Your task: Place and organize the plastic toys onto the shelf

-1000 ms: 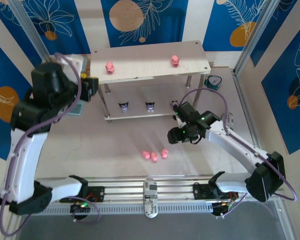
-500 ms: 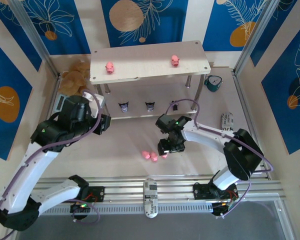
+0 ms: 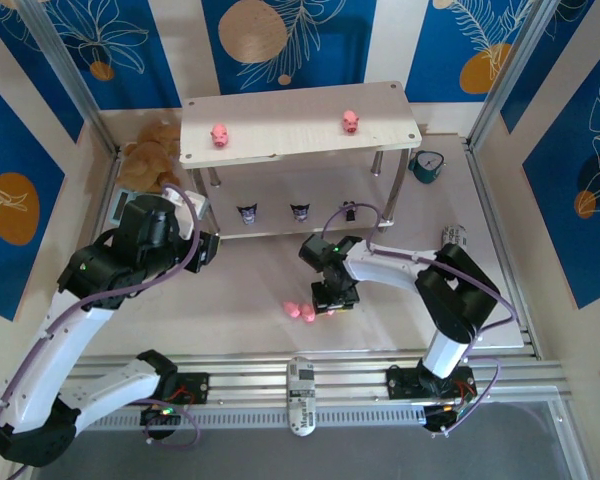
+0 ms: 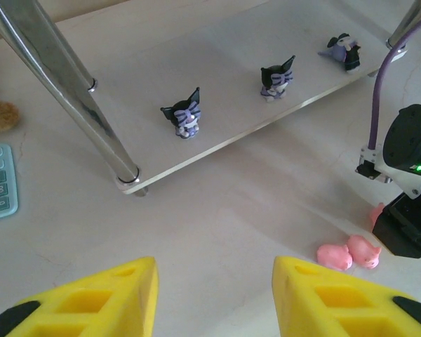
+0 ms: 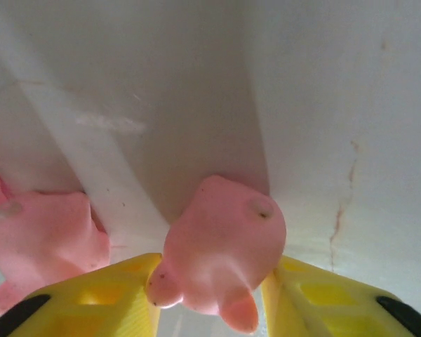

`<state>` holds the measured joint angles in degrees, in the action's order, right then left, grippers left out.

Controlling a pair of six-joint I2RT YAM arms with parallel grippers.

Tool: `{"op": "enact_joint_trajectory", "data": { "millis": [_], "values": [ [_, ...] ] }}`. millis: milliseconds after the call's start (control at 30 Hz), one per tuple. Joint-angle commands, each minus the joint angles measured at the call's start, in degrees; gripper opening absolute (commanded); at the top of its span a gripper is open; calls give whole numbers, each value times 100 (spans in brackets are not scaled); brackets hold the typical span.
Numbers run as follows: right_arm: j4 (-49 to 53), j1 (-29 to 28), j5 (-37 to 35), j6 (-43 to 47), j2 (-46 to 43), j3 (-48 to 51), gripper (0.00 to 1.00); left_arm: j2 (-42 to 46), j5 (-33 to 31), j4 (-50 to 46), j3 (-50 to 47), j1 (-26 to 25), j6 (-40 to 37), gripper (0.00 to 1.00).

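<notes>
The right hand pinches a smooth pink pig with dot eyes; left hand hangs spread.

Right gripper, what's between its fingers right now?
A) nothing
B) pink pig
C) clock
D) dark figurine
B: the right wrist view shows a pink pig sitting between the yellow fingers of the right gripper, touching both.

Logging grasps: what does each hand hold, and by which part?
Left hand is open, holding nothing. Right hand straddles a pink pig across its sides; whether it is clamped cannot be told.
</notes>
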<state>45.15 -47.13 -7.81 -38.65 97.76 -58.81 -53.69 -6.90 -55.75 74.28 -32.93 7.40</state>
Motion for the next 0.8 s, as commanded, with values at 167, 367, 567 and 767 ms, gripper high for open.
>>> {"op": "enact_joint_trajectory", "data": {
  "millis": [167,367,567,767],
  "values": [
    [-46,-2,-359,-22,94,-107,9,74,-232,-77,-45,-2,-190,48],
    [591,-11,-649,213,-568,-305,0,0,-143,-42,-72,25,-195,48],
    [2069,247,-1047,691,-1709,-1531,0,-162,9,-49,146,36,-123,48],
    [3093,934,-1749,1610,-2180,-3761,0,-441,228,-182,568,48,-19,48]
  ]
}}
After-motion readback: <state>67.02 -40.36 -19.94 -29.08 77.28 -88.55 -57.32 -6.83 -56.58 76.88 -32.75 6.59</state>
